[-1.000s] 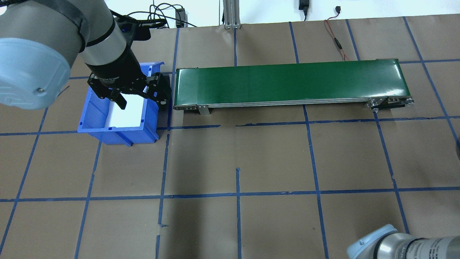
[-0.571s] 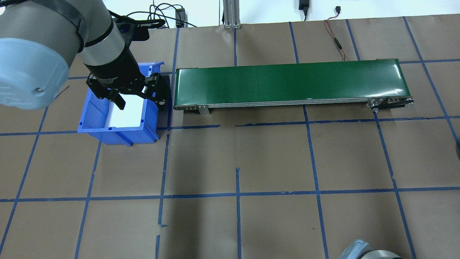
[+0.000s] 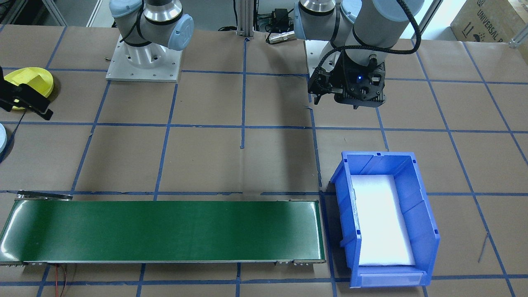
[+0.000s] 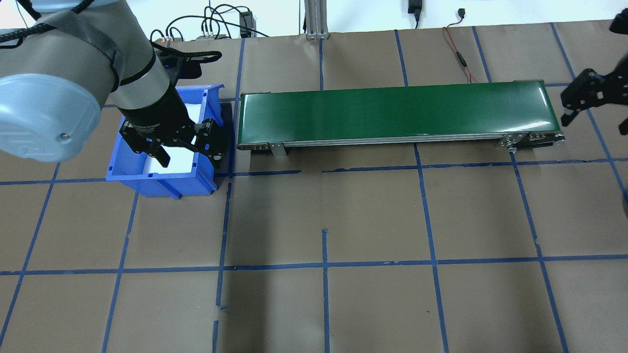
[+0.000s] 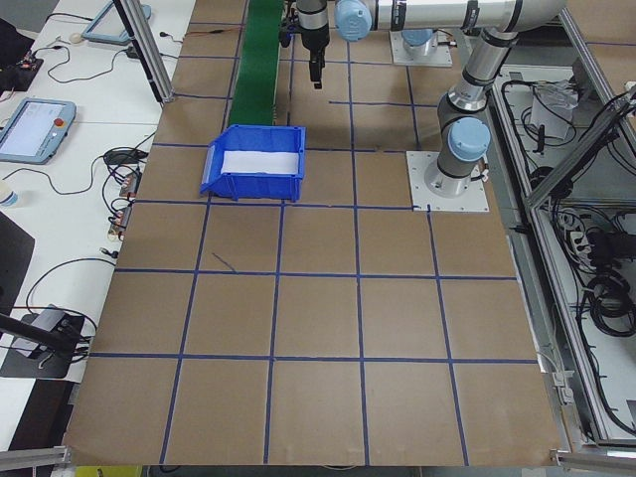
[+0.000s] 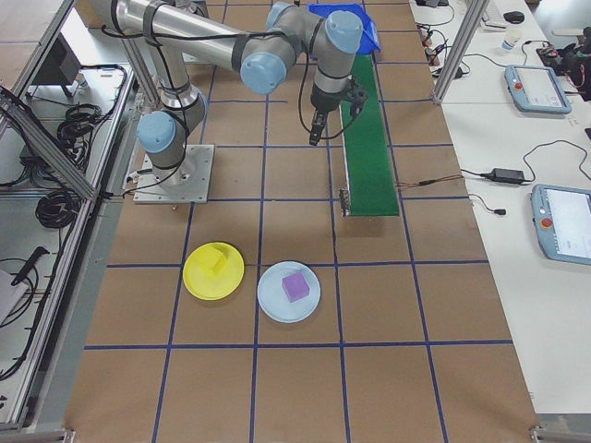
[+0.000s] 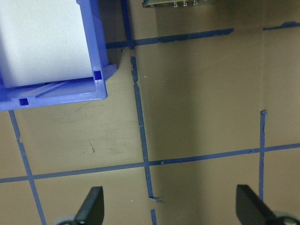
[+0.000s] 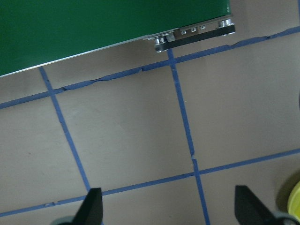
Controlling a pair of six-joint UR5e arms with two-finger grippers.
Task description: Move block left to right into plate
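My left gripper [image 4: 189, 154] hangs open over bare table off the near right corner of the blue bin [image 4: 128, 162], with nothing between its fingertips [image 7: 95, 206]. The bin holds only a white liner [image 3: 381, 218]. My right gripper [image 8: 171, 207] is open and empty, high above the table in front of the green conveyor belt [image 4: 397, 113], near its right end. In the exterior right view a yellow block [image 6: 215, 259] lies on a yellow plate [image 6: 196, 279], and a purple block [image 6: 295, 285] lies on a light blue plate [image 6: 273, 305]. The belt carries nothing.
Brown paper with blue tape lines covers the table. Cables [image 4: 456, 54] lie behind the belt. The yellow plate [image 3: 31, 80] sits partly behind my right gripper in the front-facing view. Both arm bases [image 3: 142, 62] stand at the table's robot side.
My left gripper has shifted slightly, still open. The right arm's elbow has left the lower right corner, and the right gripper has come into view by the belt's right end.
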